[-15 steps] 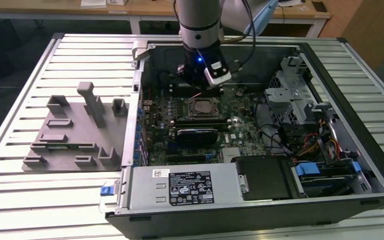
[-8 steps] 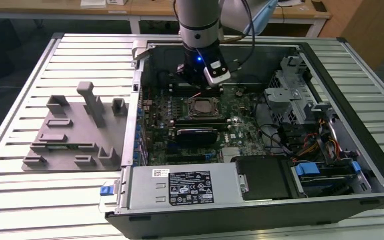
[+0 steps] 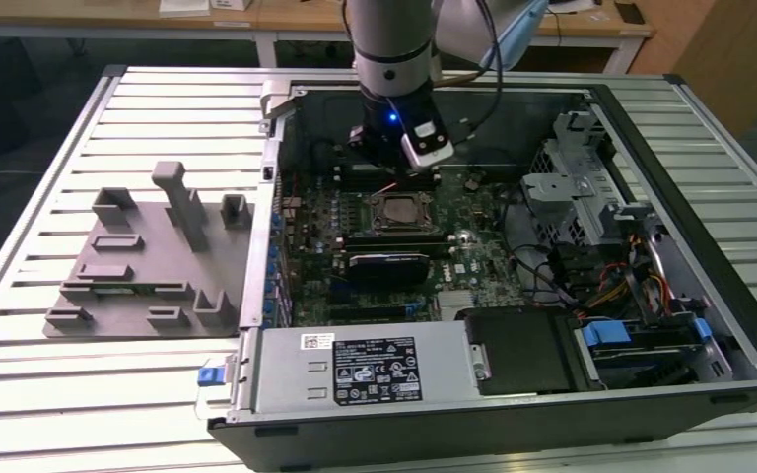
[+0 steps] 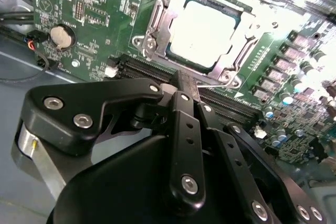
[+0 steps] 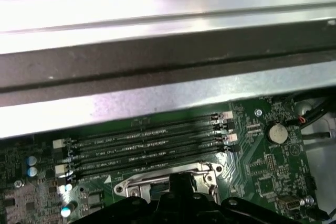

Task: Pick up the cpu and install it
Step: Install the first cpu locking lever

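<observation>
Black linked gripper [image 4: 181,85] fingers, pressed together and empty, hover above the green motherboard [image 4: 94,3]. Just beyond, the silver-grey square cpu [image 4: 206,32] sits in its metal-framed socket [image 4: 157,22].

Cpu [image 4: 203,32] shiny metal; gripper [image 4: 185,90] matt black.
</observation>
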{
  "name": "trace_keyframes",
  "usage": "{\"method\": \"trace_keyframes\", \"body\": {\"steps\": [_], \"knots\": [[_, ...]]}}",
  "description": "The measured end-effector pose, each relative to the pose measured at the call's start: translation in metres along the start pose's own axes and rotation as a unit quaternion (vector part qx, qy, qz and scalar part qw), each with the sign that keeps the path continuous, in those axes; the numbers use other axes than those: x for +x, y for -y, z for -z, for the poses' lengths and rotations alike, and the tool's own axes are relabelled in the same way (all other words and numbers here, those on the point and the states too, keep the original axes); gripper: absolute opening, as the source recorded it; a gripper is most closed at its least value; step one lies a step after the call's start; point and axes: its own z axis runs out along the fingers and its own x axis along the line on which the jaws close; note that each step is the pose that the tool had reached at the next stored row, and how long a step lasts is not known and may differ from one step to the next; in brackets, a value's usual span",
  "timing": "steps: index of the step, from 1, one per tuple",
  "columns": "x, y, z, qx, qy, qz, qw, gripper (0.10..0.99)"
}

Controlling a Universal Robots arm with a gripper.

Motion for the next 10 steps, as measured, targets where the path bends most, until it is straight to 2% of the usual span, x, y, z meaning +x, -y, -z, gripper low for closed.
{"method": "trace_keyframes", "body": {"steps": [3, 5, 8, 10], "knots": [[0.0003, 0.0001, -0.0011, -0.0099, -0.0014, -0.001, 0.9999, 0.106], [0.0006, 0.0003, -0.0022, -0.0132, 0.0018, -0.001, 0.9999, 0.106], [0.0012, 0.0006, -0.0037, -0.0165, 0.01, 0.0, 0.9998, 0.106], [0.0013, 0.0007, -0.0039, -0.0166, 0.0105, 0.0, 0.9998, 0.106]]}}
